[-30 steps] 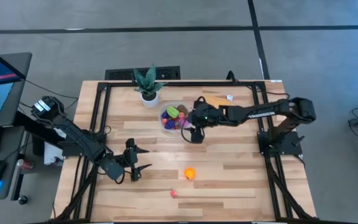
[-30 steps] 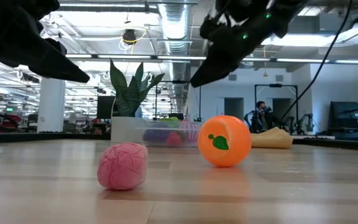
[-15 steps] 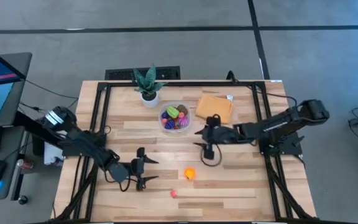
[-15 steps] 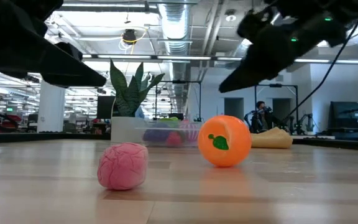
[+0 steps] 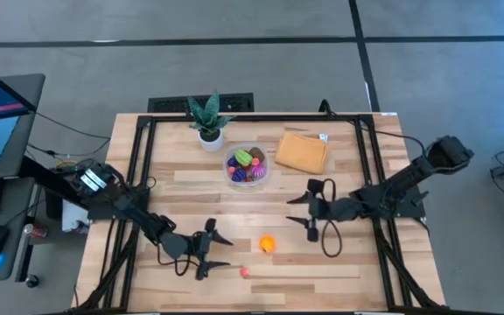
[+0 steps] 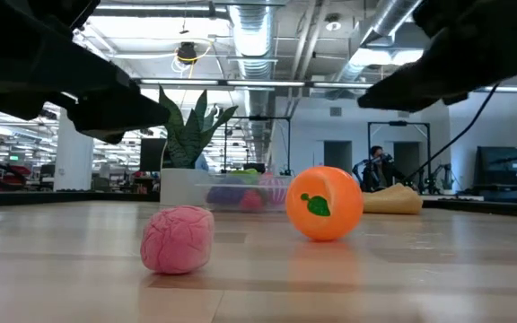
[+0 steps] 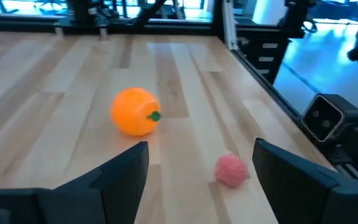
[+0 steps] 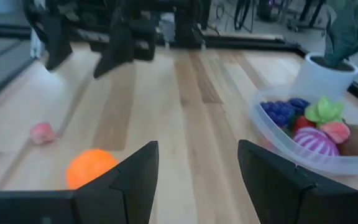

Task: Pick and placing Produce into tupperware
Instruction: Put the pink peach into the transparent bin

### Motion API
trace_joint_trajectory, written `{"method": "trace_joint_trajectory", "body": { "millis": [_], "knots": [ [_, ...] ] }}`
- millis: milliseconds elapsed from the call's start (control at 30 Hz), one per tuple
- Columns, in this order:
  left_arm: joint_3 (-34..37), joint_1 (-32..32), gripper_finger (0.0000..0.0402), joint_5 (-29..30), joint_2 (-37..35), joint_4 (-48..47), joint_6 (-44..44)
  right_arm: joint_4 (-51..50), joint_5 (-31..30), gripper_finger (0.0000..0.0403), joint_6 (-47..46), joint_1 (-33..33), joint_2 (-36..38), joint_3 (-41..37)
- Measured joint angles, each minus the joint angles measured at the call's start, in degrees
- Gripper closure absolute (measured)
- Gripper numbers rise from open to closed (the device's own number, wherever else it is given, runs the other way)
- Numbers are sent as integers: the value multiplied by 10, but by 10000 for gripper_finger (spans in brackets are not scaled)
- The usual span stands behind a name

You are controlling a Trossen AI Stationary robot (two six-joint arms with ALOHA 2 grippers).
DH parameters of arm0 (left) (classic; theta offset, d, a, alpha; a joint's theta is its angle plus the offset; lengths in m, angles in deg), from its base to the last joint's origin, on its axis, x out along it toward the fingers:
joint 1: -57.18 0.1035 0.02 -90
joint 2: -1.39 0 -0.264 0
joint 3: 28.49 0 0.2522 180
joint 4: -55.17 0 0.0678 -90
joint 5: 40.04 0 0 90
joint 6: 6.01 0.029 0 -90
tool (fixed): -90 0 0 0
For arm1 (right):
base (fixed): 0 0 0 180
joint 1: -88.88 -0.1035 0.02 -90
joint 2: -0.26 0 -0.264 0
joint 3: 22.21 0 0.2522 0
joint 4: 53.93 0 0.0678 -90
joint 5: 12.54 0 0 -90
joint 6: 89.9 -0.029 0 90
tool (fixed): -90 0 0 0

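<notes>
- The wooden table (image 5: 339, 262) is the biggest thing here, light planks inside a black frame, and both arms reach in over it from the sides.
- The left gripper (image 5: 216, 250) hangs low over the front part of the table, near the two loose pieces. Its fingers (image 7: 122, 176) are spread wide with nothing between them; its wrist view looks straight past them at the orange and pink pieces on the wood.
- The right gripper (image 5: 310, 211) sits right of centre, between the tub and the orange piece but touching neither. Its fingers (image 8: 138, 174) stand apart and it's got nothing in hand.
- A flat orange cloth (image 5: 301, 152) lies at the back, just right of the tub.
- A potted plant (image 5: 208, 120) in a white pot stands at the back edge, just left of the tub.
- The tupperware (image 5: 248, 166) is at the back middle, between plant and cloth. It's already got a pile of produce in it: purple, green, red, magenta and a brown one all show in the right wrist view.
- The orange toy fruit (image 5: 268, 244) with a little green leaf sits loose on the front of the table, well apart from the tub.
- The pink toy piece (image 5: 244, 272), smallest of the lot, lies near the front edge, close to the orange one and just beside the left gripper's fingertips.
</notes>
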Motion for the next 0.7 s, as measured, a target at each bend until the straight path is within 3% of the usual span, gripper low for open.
{"method": "trace_joint_trajectory", "body": {
  "millis": [267,700],
  "knots": [
    [-57,4,125,-32,36,-33,22,57,-70,158,1,-75,0,-20],
    [-129,32,125,-102,36,-168,11,66,-188,158,-36,-173,-22,-26]
  ]
}}
